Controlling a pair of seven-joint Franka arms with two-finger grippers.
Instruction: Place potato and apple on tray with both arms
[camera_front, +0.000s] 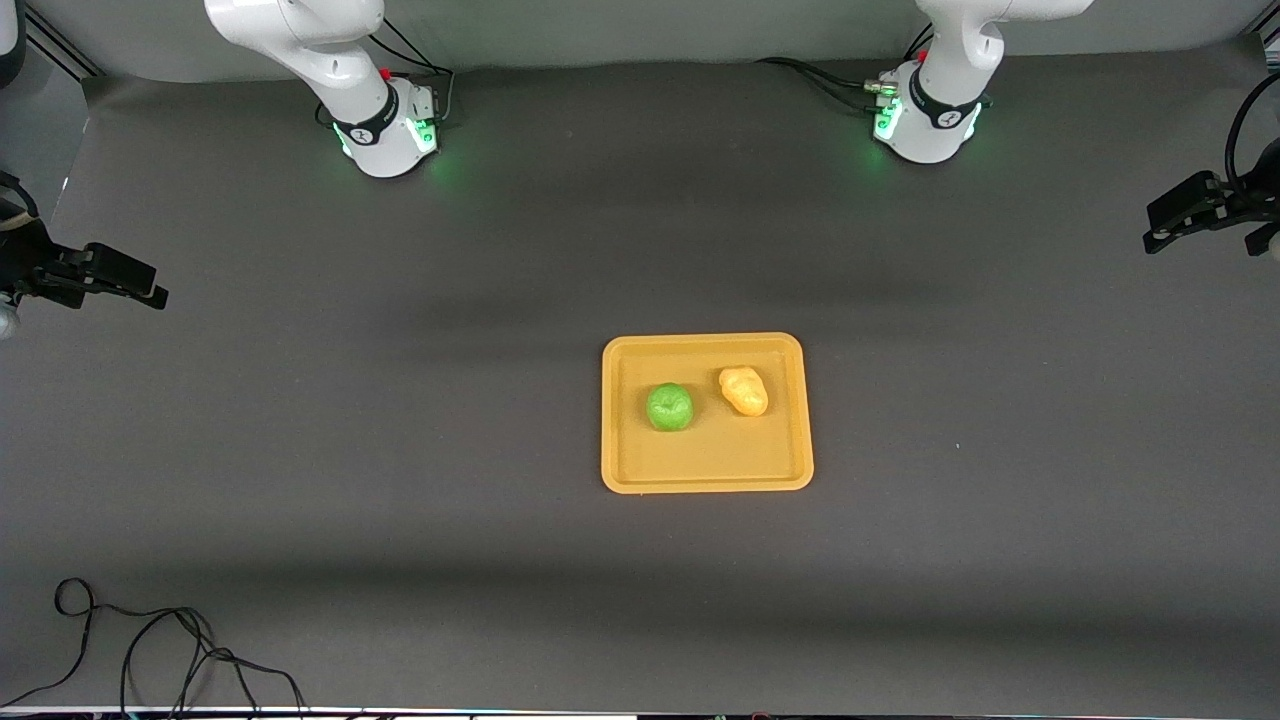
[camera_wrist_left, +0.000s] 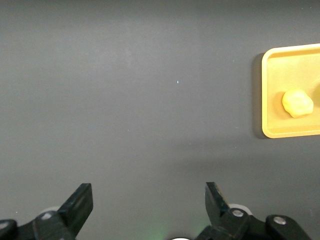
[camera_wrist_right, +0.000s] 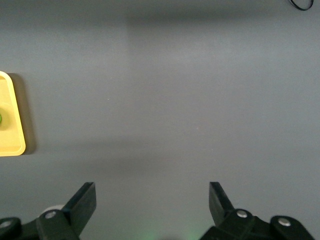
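The orange-yellow tray (camera_front: 705, 483) lies flat in the middle of the table. The green apple (camera_front: 669, 407) sits on it toward the right arm's end. The lumpy yellow potato (camera_front: 744, 391) sits on it beside the apple, toward the left arm's end. Both grippers are at the edges of the front view; the arms' bases show too. My left gripper (camera_wrist_left: 149, 200) is open and empty, high over bare table, with the tray (camera_wrist_left: 270, 131) and potato (camera_wrist_left: 297, 103) off to one side. My right gripper (camera_wrist_right: 151, 197) is open and empty over bare table, with the tray's corner (camera_wrist_right: 10, 145) at the edge of its view.
My black grippers hang over both ends of the table, one at the right arm's end (camera_front: 90, 275) and one at the left arm's end (camera_front: 1200, 215). A loose black cable (camera_front: 150, 640) lies near the front edge at the right arm's end.
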